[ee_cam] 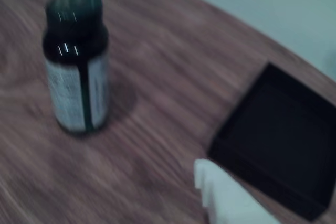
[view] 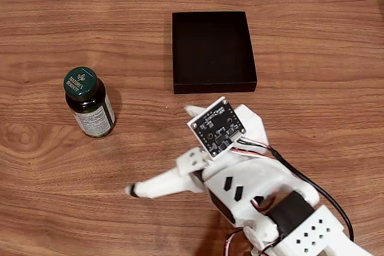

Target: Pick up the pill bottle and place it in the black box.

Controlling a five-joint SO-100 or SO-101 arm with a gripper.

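The pill bottle (view: 89, 102) stood upright on bare wooden table (view: 48, 196), well left of the black box (view: 213, 51) in the fixed view. The gripper (view: 159, 151) hovered between them, fingers spread wide, holding nothing. The blurred wrist view showed the bottle's label (ee_cam: 65, 98) side-on and one white fingertip (ee_cam: 220, 192) just beside the box's near wall.

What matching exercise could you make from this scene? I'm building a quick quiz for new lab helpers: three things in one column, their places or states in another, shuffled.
Things:
1. bottle
2. black box
3. gripper

Places or states, as the fixed view shows them:
A. empty, at the far middle of the table
B. open, above the wood near the front, holding nothing
C. upright on the left, cap on, apart from everything else

Pairs: 1-C, 2-A, 3-B
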